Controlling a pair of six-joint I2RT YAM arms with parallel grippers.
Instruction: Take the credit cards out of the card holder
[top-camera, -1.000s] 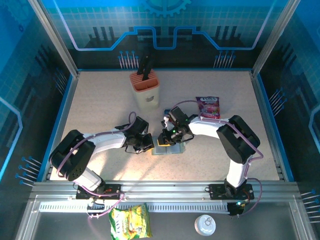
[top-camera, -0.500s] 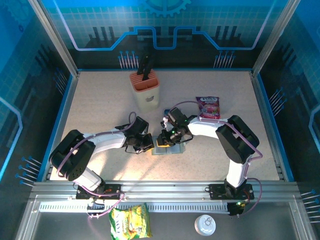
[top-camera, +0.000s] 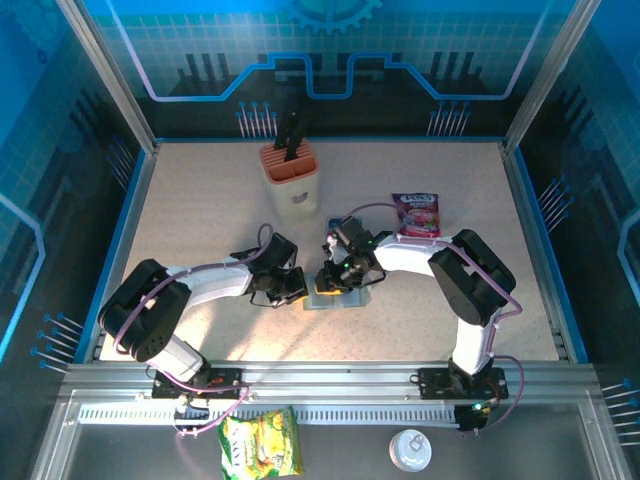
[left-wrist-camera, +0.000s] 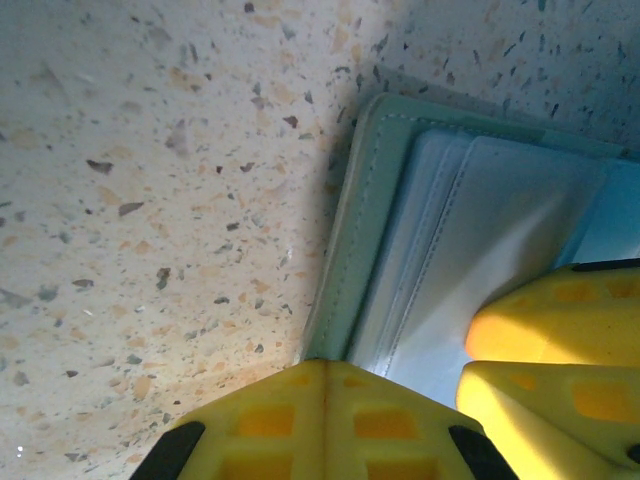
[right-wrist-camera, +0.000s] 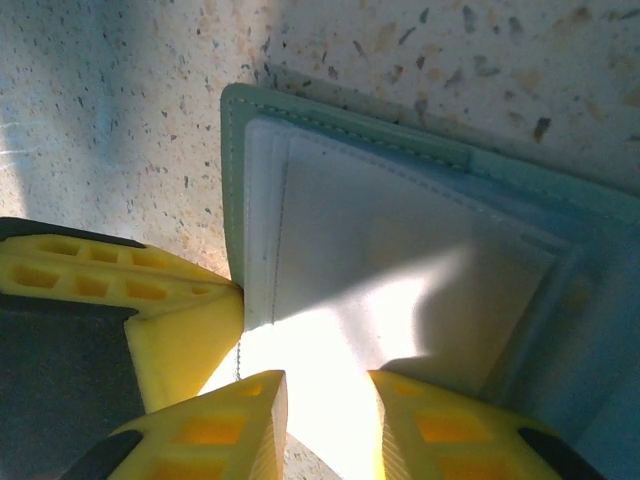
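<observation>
The card holder (top-camera: 332, 298) lies open on the speckled table, with a grey-green rim (left-wrist-camera: 362, 220) and pale blue-grey panels (right-wrist-camera: 400, 250). My left gripper (top-camera: 297, 291) is shut. Its joined yellow tips (left-wrist-camera: 325, 378) rest at the holder's near left corner with nothing between them. My right gripper (top-camera: 326, 281) hovers over a pale panel, open, and between its fingers (right-wrist-camera: 450, 430) there is just the bright panel surface. Its fingers (left-wrist-camera: 560, 340) also show in the left wrist view. The credit cards are hidden.
A beige block with an orange top and dark handles (top-camera: 291, 178) stands behind the grippers. A purple snack packet (top-camera: 415, 213) lies at the right rear. A yellow-green packet (top-camera: 262, 445) and a white lid (top-camera: 409, 451) sit in front of the rail.
My right gripper has stayed in place over the holder and its fingers have spread a little. The left arm and the holder have stayed put.
</observation>
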